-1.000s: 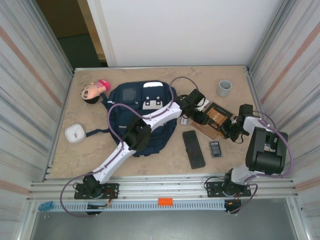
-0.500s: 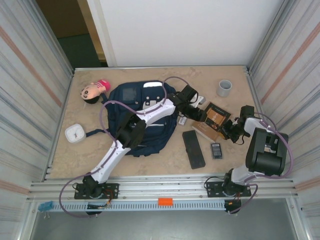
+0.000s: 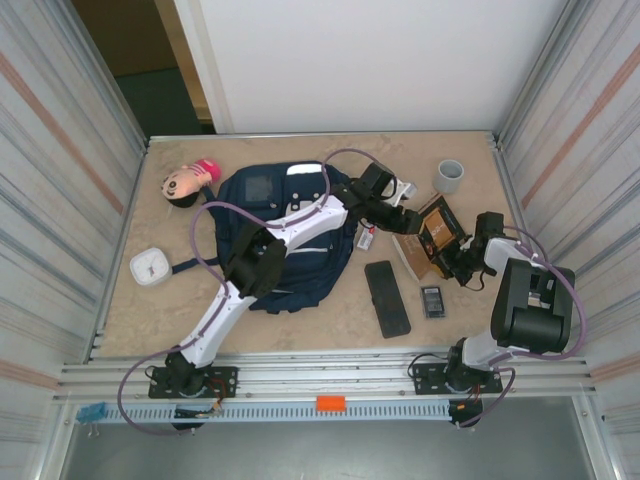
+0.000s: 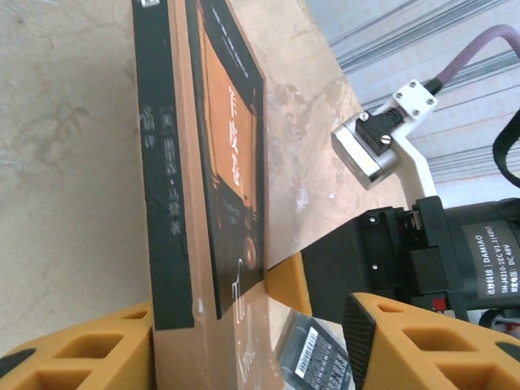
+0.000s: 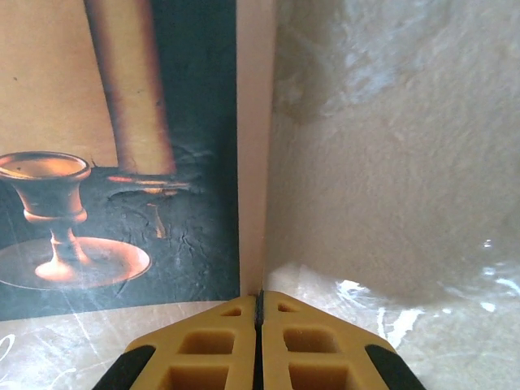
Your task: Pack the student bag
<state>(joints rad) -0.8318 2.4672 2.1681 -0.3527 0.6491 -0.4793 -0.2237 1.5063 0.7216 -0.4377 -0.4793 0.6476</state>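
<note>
Nearest the arm bases, right of the student bag (image 3: 310, 268), a long black case (image 3: 387, 298) and a small dark device (image 3: 431, 300) lie flat on the desk (image 3: 330, 325), apart from the bag. Left of the bag, a white round object (image 3: 150, 267) sits just off a strap. The bag itself lies flat at mid-desk with the left arm reaching across it. Whether its opening is unzipped cannot be told.

Just beyond the case, right of the bag, a book (image 3: 437, 236) stands tilted on edge. The right gripper (image 5: 258, 302) is closed tight on the book's cover edge. The left gripper (image 3: 400, 220) has its jaws apart and straddles the book, one finger at the spine and the other clear of the cover.

Farther off, a grey cup (image 3: 449, 176) stands well right of the bag, and a doll head (image 3: 184, 184) lies at its far left corner.

Assessment: packing is at an early stage. No item is seen inside the bag. The book is in hand but not yet at the bag, and the other items lie loose on the desk.
</note>
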